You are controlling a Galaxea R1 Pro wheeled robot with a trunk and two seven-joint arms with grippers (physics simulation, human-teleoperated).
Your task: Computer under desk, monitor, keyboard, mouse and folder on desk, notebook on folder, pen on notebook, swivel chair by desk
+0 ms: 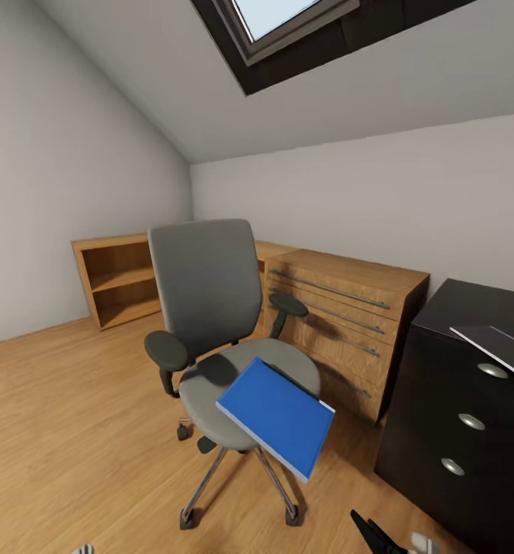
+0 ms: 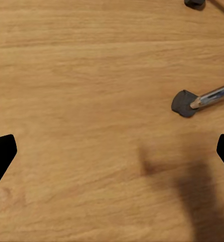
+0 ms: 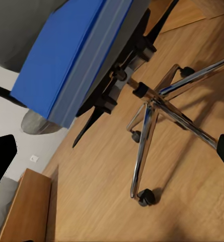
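Attic bedroom w/ oak-plank floor (image 2: pixel 81 75). Both jaws spread, empty. Bright blue folder (image 1: pixel 276 415) overhangs the seat front of the grey swivel chair (image 1: pixel 207 300), centre; black drawer-fronted desk (image 1: pixel 449 369) at 3 o'clock, thin grey notebook (image 1: pixel 497 348) on its tabletop. Step, prob.: fetch folder; next needs right arm reaching in.

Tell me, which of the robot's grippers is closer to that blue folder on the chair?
Right. The right gripper sits just below the folder, which overhangs the swivel chair seat; the left gripper hangs over bare floor farther off.

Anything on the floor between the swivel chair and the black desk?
No, bare wood floor separates the swivel chair from the desk in the head view; the folder overhangs the seat toward it.
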